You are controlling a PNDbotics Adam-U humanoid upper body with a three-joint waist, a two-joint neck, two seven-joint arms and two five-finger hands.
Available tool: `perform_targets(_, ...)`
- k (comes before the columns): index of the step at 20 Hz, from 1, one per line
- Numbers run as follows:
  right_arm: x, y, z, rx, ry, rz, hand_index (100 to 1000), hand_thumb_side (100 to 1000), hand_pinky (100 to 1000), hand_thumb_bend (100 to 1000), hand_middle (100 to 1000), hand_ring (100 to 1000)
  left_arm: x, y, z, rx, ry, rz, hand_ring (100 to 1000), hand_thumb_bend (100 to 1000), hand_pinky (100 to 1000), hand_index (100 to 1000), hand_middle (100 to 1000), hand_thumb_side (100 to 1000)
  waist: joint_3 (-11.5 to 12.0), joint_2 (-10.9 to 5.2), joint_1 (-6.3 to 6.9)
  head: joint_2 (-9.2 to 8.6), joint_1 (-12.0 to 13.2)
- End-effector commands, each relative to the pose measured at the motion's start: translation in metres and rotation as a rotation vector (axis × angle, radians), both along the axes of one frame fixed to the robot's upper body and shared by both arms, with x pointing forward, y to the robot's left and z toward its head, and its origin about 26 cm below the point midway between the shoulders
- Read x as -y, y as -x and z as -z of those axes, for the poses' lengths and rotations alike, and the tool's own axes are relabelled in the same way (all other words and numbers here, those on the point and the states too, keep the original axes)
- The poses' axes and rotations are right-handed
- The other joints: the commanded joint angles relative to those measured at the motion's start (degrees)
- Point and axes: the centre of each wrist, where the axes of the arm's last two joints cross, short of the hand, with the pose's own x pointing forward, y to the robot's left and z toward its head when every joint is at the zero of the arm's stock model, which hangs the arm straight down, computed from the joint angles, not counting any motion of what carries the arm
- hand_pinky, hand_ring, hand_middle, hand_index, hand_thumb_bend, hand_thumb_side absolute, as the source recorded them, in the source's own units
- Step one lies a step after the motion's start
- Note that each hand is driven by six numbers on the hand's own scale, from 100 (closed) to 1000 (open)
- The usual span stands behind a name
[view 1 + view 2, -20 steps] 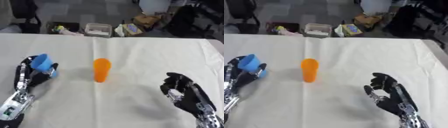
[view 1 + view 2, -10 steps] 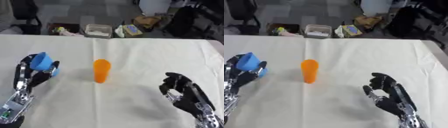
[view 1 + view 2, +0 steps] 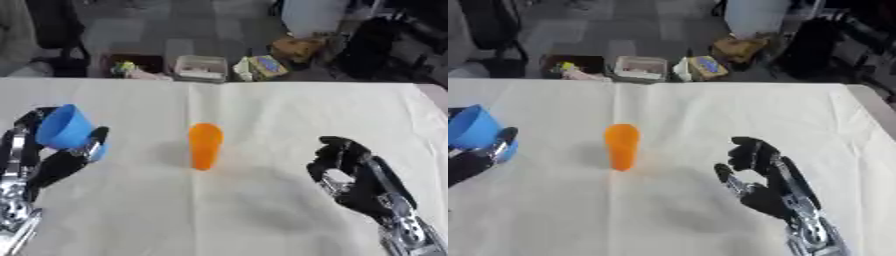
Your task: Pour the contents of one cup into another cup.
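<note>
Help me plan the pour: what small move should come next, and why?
Probably move the right hand leftward toward the orange cup. The orange cup stands alone mid-table, well apart from the blue one, and the right hand holds nothing.

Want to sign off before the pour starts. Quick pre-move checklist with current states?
1. Blue cup held in left robot hand: ok.
2. Orange cup standing on the white cloth, apart from both hands: ok.
3. Orange cup's mouth facing up: ok.
4. Blue cup has contents: cannot tell.
5. Right robot hand holds nothing, fingers curled, right of the orange cup: ok.
6. Cloth between the cups bare: ok.
</note>
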Motion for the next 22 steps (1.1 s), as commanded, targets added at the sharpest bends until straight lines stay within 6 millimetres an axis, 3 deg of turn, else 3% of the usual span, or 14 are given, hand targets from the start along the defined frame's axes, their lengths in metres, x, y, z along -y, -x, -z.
perform_targets(1,0.007,-0.006,-0.015,0.044,0.068,-0.007,817,285,648,445,635,663,0.004,0.026,-0.025,0.020,-0.067,0.043,286,300,561,654,339,100,0.8,-1.51,0.39,0.06,-1.9)
perform_targets(7,0.011,-0.026,-0.028,0.091,0.170,0.015,846,232,670,487,731,744,0.014,0.041,-0.016,-0.029,-0.102,0.156,307,304,600,682,358,100,4.4,-2.41,1.68,0.04,-5.5)
perform_targets(12,0.017,-0.044,-0.025,0.092,0.226,0.048,863,181,731,551,763,790,0.029,0.043,-0.005,-0.033,-0.068,0.259,309,296,607,682,359,100,7.5,-2.79,2.89,0.00,-7.9)
perform_targets(17,0.022,-0.059,-0.016,0.069,0.279,0.055,867,179,745,569,769,796,0.045,0.045,0.002,-0.054,-0.017,0.335,308,293,608,681,359,100,10.1,-2.87,3.99,0.05,-8.6)
perform_targets(22,0.021,-0.070,-0.009,0.043,0.296,0.055,866,182,743,574,765,790,0.052,0.047,0.005,-0.059,0.003,0.375,309,295,609,682,360,100,11.2,-2.76,4.63,0.02,-9.2)
